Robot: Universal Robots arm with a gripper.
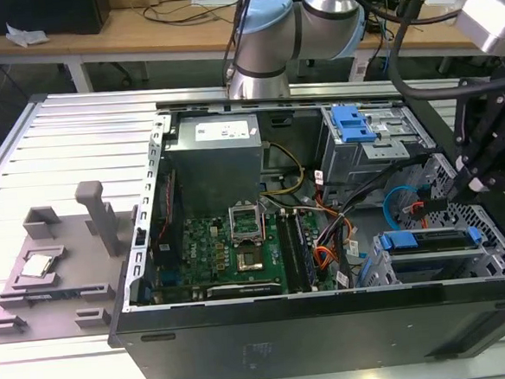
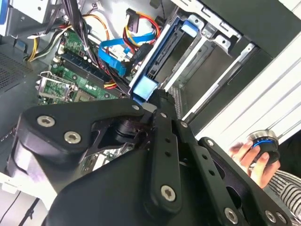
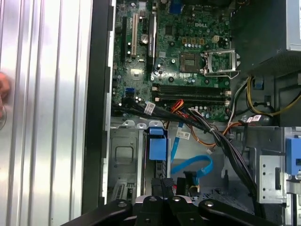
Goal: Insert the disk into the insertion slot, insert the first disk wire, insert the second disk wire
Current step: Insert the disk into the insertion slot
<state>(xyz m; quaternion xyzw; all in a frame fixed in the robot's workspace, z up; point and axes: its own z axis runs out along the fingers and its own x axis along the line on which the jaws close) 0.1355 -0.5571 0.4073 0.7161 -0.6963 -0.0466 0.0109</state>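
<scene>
Disk point(image 3: 157, 149) sits in insertion slot point(image 3: 123, 160), end hidden by gripper point(image 3: 162, 183).

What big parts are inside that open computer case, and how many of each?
Power supply: 1
Motherboard: 1
Grey drive cages: 2, the upper bay with its blue latch, and the insertion slot
the disk in its blue carrier: 1
Total: 5

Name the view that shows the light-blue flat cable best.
The first wrist view: the light-blue cable lies as an open curve against the case floor. The second wrist view shows it folded among orange wires; the exterior view shows a small loop beside black cables.
</scene>
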